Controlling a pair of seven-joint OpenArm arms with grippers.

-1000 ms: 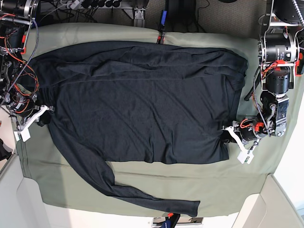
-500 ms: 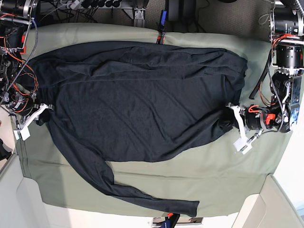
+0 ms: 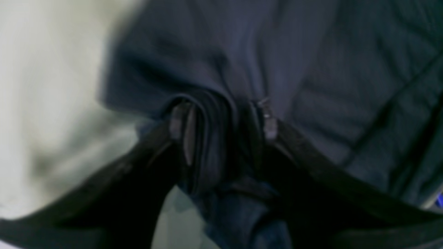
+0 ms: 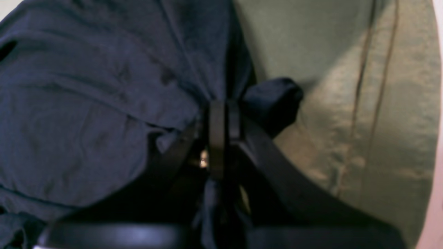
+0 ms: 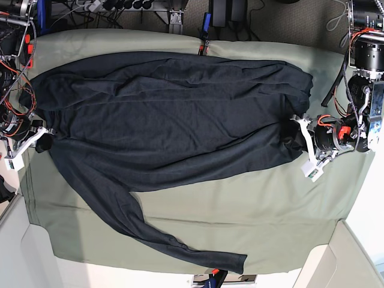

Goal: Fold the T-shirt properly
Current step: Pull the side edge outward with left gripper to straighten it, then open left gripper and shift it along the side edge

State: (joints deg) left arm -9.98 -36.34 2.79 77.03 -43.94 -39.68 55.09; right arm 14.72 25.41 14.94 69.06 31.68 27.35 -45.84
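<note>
The dark charcoal T-shirt (image 5: 174, 114) lies spread across the olive-green table cloth (image 5: 258, 216), with one long sleeve (image 5: 180, 247) trailing toward the near edge. My left gripper (image 5: 302, 149) is opening at the shirt's right edge; the left wrist view shows bunched fabric (image 3: 214, 148) in that gripper (image 3: 223, 124). My right gripper (image 5: 37, 141) is shut on the shirt's left edge. In the right wrist view the gripper (image 4: 218, 121) clamps a fold of the shirt (image 4: 104, 86), with a small tuft (image 4: 273, 97) sticking out beside it.
A blue-and-red clamp (image 5: 205, 37) and cables sit at the cloth's far edge. Another clamp (image 5: 213, 277) is at the near edge. Pale raised surfaces (image 5: 27, 258) flank both near corners. Bare olive cloth (image 4: 363, 103) lies on the near side of the right gripper.
Both grippers have pulled outward while holding the shirt, the left one also toward the far side. The shirt is stretched wider and its lower hem has slid toward the far edge.
</note>
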